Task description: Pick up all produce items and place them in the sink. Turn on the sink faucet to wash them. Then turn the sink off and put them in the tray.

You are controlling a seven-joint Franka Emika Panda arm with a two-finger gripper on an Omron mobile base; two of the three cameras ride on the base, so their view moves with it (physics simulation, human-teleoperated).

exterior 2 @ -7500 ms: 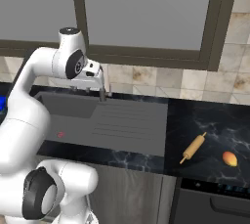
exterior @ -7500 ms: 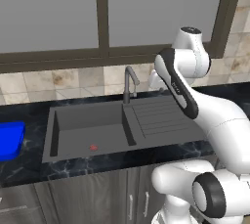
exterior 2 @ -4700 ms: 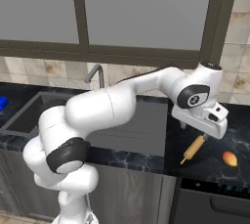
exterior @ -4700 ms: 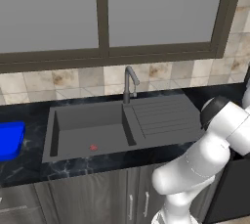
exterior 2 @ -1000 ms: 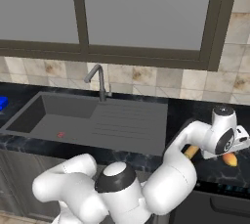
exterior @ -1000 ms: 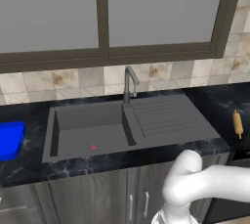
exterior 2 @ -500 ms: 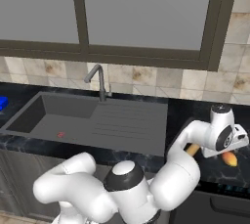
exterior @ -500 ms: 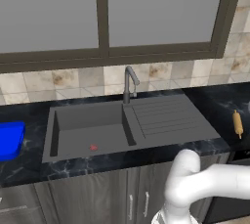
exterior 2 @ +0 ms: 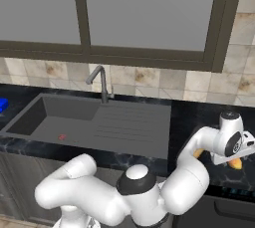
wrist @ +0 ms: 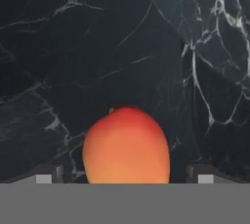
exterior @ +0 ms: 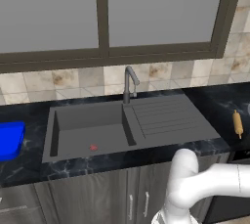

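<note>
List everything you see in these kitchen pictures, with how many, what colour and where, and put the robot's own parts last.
Small roundish yellow-orange fruit with a reddish blush: one, on the black marble counter, between the fingertips.
Tan rolling-pin-shaped rod: one, on the counter right of the drainboard.
Dark grey matte rectangular sink with ribbed drainboard: one, set in the counter.
Slim dark grey metal faucet: one, behind the sink.
Bright blue shallow tray: one, far left on the counter.
White robot arm: one, reaching right.
Tool: one, dark fingertips open either side of the fruit.
</note>
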